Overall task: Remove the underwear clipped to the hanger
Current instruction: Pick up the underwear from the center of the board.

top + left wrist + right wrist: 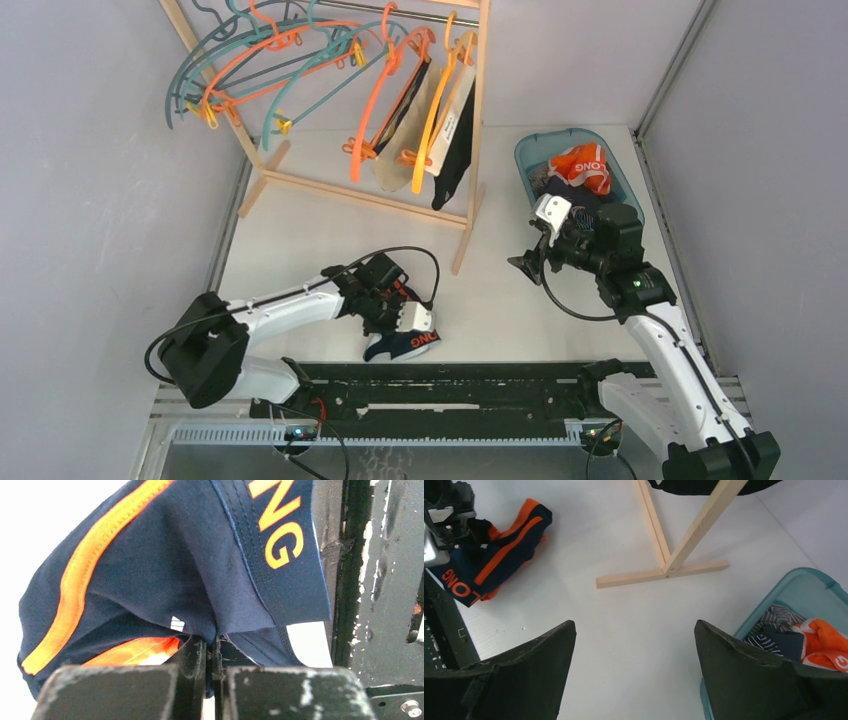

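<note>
The setting is a white desk enclosed by grey walls, with a wooden rack standing at its far side. We take the rack as our reference. Orange hangers hang from its top rail. A beige brief and a black brief are clipped to them near the rack's right post and are not yet removed.

The navy brief with orange trim is off the rack. It sits on the near side of the rack, well clear of the base rail and a little inboard of the right foot, low at the desk. We cannot tell whether it rests fully on the surface. The left gripper is clamped on a fold of its cloth, with the fabric pinched between fingers that are nearly together. We judge that this pinch serves to carry the piece away from the rack, the bunched fold giving a sure hold.

The navy brief's long axis runs mostly front to back, across the line of the rack's base rail. The lettered waistband end points toward the desk's near edge. The opposite end points toward the rack, beneath the wrist.

A teal bin stands just right of the rack's right foot and holds other cloth pieces, so it is evidently the deposit point. The right gripper hovers between that foot and the bin, fingers wide apart and empty. We judge it is stationed there to receive the piece or to attend the next hanger.
</note>
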You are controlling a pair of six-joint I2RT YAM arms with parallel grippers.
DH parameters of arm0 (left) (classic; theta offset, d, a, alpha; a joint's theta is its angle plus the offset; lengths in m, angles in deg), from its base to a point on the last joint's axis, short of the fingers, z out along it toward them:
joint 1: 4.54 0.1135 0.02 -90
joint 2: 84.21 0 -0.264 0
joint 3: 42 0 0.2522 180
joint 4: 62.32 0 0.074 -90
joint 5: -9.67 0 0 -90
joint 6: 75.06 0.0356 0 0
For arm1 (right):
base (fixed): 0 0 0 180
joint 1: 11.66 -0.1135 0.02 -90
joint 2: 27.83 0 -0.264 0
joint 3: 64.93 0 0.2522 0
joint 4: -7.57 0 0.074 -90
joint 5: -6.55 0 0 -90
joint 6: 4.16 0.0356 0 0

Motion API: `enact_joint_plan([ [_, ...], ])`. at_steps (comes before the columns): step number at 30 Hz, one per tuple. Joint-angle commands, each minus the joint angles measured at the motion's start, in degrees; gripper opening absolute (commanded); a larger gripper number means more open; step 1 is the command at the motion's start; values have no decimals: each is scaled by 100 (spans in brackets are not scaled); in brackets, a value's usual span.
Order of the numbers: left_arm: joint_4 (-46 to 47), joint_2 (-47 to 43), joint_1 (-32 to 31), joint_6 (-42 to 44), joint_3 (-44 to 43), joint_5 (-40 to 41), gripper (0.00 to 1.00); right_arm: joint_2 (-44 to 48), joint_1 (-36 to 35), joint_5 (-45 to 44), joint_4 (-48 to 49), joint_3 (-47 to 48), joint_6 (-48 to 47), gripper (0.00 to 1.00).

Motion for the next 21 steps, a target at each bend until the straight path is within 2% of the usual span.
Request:
enact_joint_plan([
  [1, -68, -433, -32, -74, -466, -76, 0, 76, -125, 556, 359, -94, 17, 87],
  [7, -205, -980, -8, -280, -1469, -365, 0, -213, -540, 900, 419, 53, -102, 87],
  [14, -195, -1090, 6, -580, -2638, -761, 0, -742, -1100, 1651, 551, 276, 381, 87],
  [18, -95, -845, 6, -1166, -3225, -1073, 0, -936, -1376, 2137, 1063, 276, 972, 88],
  [21, 188, -725, -3, -1685, -3352, -1287, 0, -1084, -1525, 2309, 1537, 273, 1379, 88],
])
